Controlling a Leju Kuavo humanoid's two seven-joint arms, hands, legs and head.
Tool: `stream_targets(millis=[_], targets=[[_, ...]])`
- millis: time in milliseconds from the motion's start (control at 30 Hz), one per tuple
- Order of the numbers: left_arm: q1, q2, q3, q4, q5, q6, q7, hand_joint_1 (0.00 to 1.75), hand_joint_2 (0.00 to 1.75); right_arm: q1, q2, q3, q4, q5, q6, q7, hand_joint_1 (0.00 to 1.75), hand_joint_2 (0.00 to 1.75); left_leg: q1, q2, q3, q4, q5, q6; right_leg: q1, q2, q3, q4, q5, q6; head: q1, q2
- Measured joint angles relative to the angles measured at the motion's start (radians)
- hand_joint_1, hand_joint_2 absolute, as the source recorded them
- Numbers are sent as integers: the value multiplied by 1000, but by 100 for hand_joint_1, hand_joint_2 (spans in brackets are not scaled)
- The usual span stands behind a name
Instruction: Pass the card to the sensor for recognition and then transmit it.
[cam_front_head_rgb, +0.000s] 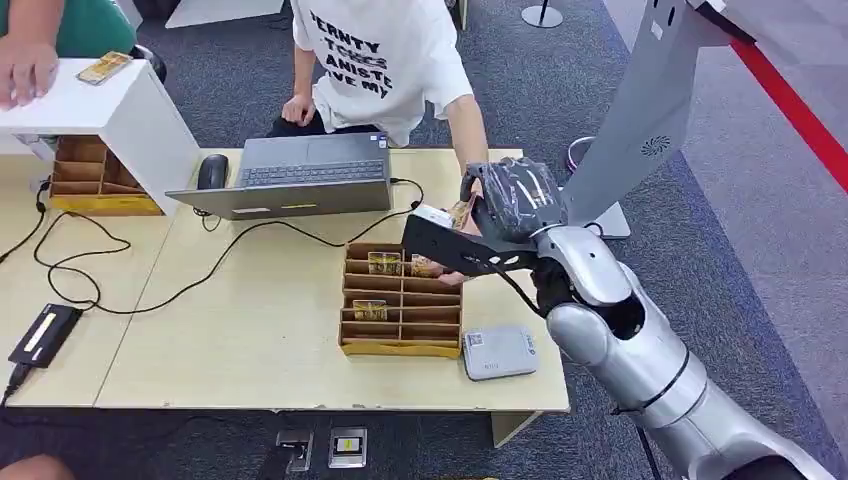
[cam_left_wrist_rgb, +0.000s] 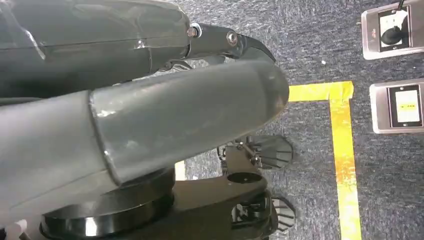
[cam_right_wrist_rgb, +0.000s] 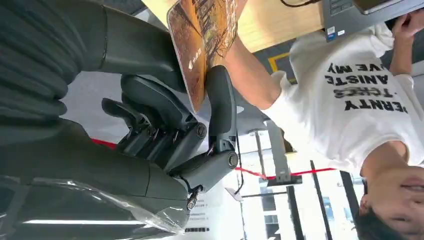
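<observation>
My right hand (cam_front_head_rgb: 510, 200) is raised over the table's far right and pinches an orange-brown picture card (cam_right_wrist_rgb: 200, 40) between thumb and fingers (cam_right_wrist_rgb: 220, 100). In the head view the card (cam_front_head_rgb: 462, 213) peeks out beside the hand. A person in a white printed shirt (cam_front_head_rgb: 385, 50) reaches an arm (cam_right_wrist_rgb: 250, 75) past the card down to the tray; their fingers are at another card there. The grey card sensor (cam_front_head_rgb: 499, 351) lies flat near the table's front right edge, below and apart from my hand. My left hand (cam_left_wrist_rgb: 150, 115) hangs over the floor, holding nothing, fingers straight.
A cardboard compartment tray (cam_front_head_rgb: 400, 345) with a few cards sits mid-table. A laptop (cam_front_head_rgb: 300, 175), a mouse (cam_front_head_rgb: 212, 172) and trailing cables lie behind it. A black device (cam_front_head_rgb: 45, 333) is at the front left. A white box (cam_front_head_rgb: 110, 110) carries another card (cam_front_head_rgb: 104, 68).
</observation>
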Motion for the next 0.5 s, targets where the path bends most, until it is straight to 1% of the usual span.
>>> stream_targets(millis=[333,500], targets=[[-1,1,0,2,-12,-3,17,0,0,-62,19,-2,93,-43,-5,-18,175,175,0,0,0,0,0,0,0,-1,0,0,0,0,0,0],[0,1,0,3,-12,-4,18,0,0,-97,33,-2,158,-75,-20,-43,175,175,0,0,0,0,0,0,0,-1,0,0,0,0,0,0]])
